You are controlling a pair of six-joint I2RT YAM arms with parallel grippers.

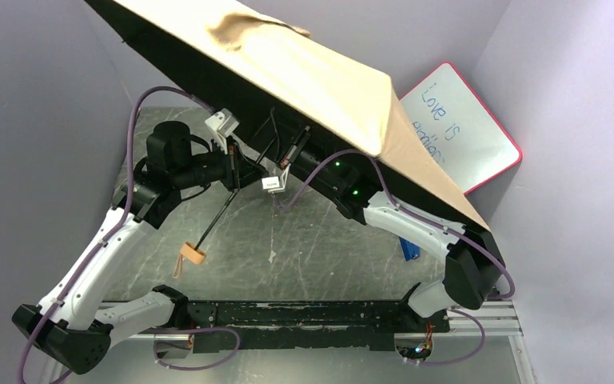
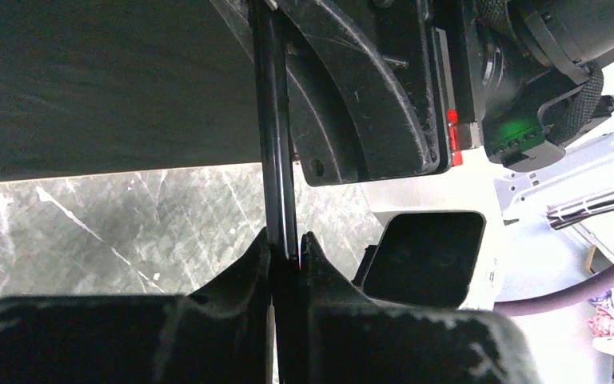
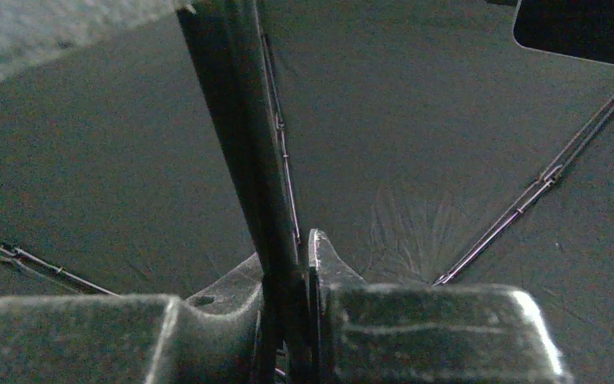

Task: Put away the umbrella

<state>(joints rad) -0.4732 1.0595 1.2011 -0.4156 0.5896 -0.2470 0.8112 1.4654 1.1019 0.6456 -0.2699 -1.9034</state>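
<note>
You have the umbrella (image 1: pixel 312 72) open, tilted above the counter (image 1: pixel 320 240), its handle (image 1: pixel 195 257) near the surface. Your left pincer (image 2: pixel 286 244) and right pincer (image 3: pixel 292 256) both clamp its black shaft (image 2: pixel 276 120).

White-and-black arms (image 1: pixel 88 264) carry purple cables (image 1: pixel 131 152) and green lights (image 1: pixel 354 192).

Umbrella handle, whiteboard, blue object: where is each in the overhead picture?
umbrella handle (image 1: pixel 196 257), top external view, on its tan-orange end.
whiteboard (image 1: pixel 480 138), top external view, on the white writing surface.
blue object (image 1: pixel 409 249), top external view, on its visible blue side.
</note>
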